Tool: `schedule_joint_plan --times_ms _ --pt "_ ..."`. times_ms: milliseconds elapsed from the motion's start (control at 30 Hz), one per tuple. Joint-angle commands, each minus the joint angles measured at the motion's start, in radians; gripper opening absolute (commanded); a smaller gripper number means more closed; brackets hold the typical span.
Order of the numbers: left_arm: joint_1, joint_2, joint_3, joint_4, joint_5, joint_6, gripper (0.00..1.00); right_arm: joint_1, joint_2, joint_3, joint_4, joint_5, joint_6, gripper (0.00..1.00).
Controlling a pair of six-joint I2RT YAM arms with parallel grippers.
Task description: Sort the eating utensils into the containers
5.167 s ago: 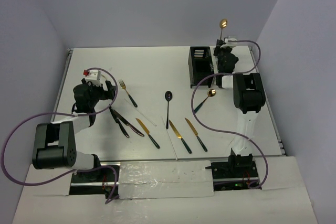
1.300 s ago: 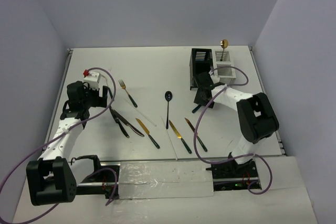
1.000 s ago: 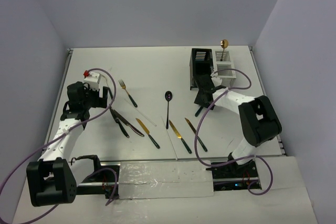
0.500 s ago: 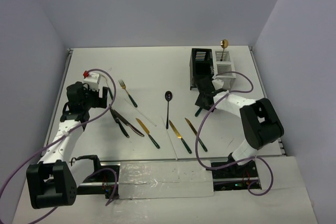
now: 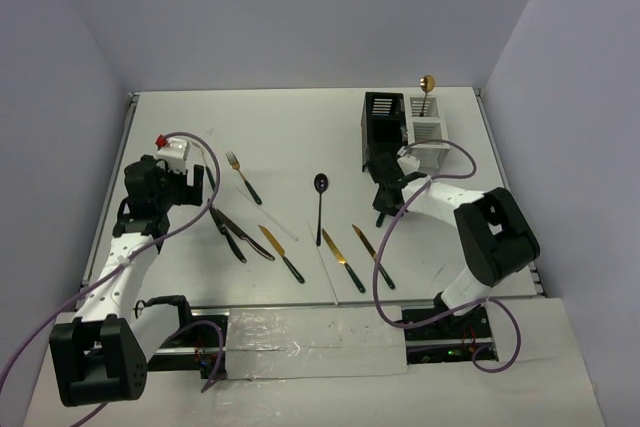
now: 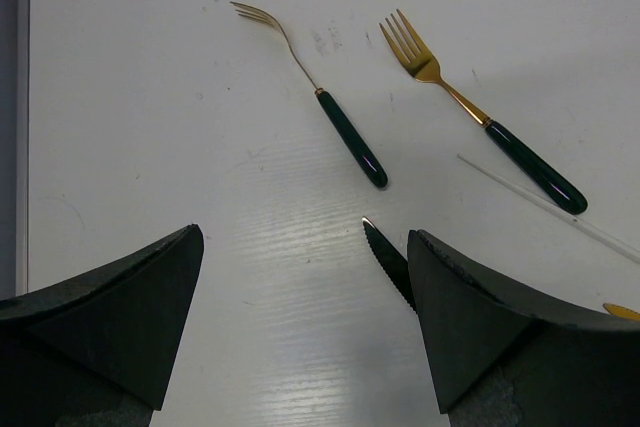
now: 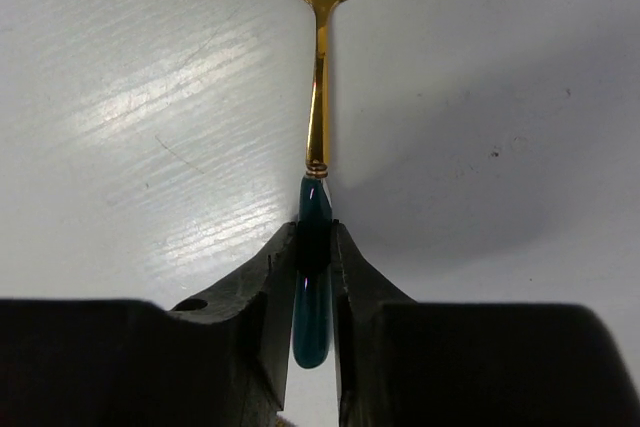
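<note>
- The gold spoon [image 7: 319, 117] has its bowl cut off at the wrist view's top edge.
- The right gripper [image 7: 315, 247] pinches its dark handle.
- The left gripper [image 6: 305, 242] is spread, with a knife tip [image 6: 388, 262] beside one finger.

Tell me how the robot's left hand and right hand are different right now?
The left hand is wide open; the right hand is shut. The left hand holds nothing, with a gold fork lying just beyond it; the right hand pinches the dark handle of a gold spoon. Both hands have black fingers, but only the right one sits low over the white table.
</note>
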Motion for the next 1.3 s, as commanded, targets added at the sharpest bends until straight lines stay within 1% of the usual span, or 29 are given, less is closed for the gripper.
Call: schedule_joint_plan --times_ms 0,133,233,267,300,367,400,467,500,600,667,733,767,833,867,900,1000,1100,1133,1267 --pt "0.007 -0.031 0.000 0.039 -0.014 0.013 0.93 0.012 -0.043 -0.043 -0.053 -0.012 0.002 0.17" --pt "0.007 -0.043 -0.003 0.039 -0.018 0.013 0.93 0.030 -0.092 -0.095 -0.100 -0.071 -0.011 0.13" --pt "0.007 -0.045 0.000 0.039 -0.024 0.013 0.93 0.062 -0.144 -0.138 -0.183 -0.104 -0.017 0.16" --pt "0.007 -0.046 0.000 0.039 -0.024 0.015 0.93 0.067 -0.146 -0.146 -0.194 -0.120 -0.021 0.18" --pt "0.007 -0.043 0.000 0.039 -0.024 0.015 0.93 0.072 -0.146 -0.150 -0.201 -0.149 -0.024 0.22" --pt "0.007 -0.040 0.003 0.039 -0.023 0.013 0.93 0.078 -0.141 -0.166 -0.214 -0.158 -0.031 0.26" --pt "0.007 -0.039 0.003 0.039 -0.024 0.013 0.93 0.078 -0.141 -0.169 -0.212 -0.151 -0.032 0.34" --pt "0.007 -0.037 0.004 0.039 -0.024 0.012 0.93 0.076 -0.128 -0.167 -0.211 -0.137 -0.037 0.39" --pt "0.007 -0.037 0.003 0.039 -0.024 0.012 0.93 0.076 -0.120 -0.163 -0.211 -0.128 -0.038 0.45" --pt "0.007 -0.037 0.004 0.039 -0.027 0.012 0.93 0.076 -0.083 -0.127 -0.223 -0.102 -0.049 0.49" --pt "0.007 -0.042 0.001 0.039 -0.034 0.012 0.93 0.075 -0.057 -0.101 -0.232 -0.092 -0.055 0.49" --pt "0.007 -0.045 0.001 0.039 -0.038 0.013 0.93 0.075 -0.040 -0.086 -0.243 -0.085 -0.063 0.40" --pt "0.007 -0.046 0.001 0.062 -0.038 0.013 0.93 0.075 -0.038 -0.084 -0.246 -0.085 -0.066 0.30" --pt "0.007 -0.048 0.001 0.067 -0.041 0.013 0.93 0.076 -0.045 -0.092 -0.243 -0.083 -0.072 0.19" --pt "0.007 -0.046 0.000 0.067 -0.043 0.013 0.93 0.076 -0.051 -0.097 -0.238 -0.082 -0.074 0.05" --pt "0.007 -0.045 0.001 0.067 -0.041 0.013 0.93 0.076 -0.060 -0.101 -0.238 -0.075 -0.071 0.00" --pt "0.007 -0.045 0.001 0.064 -0.041 0.012 0.93 0.081 -0.117 -0.115 -0.257 -0.023 -0.064 0.00" --pt "0.007 -0.046 0.006 0.059 -0.041 0.013 0.93 0.098 -0.222 -0.120 -0.293 0.042 -0.057 0.00" --pt "0.007 -0.046 0.007 0.057 -0.041 0.013 0.93 0.116 -0.292 -0.117 -0.310 0.061 -0.051 0.00" --pt "0.007 -0.046 0.017 0.053 -0.052 0.015 0.93 0.171 -0.457 -0.101 -0.333 0.118 -0.055 0.00"
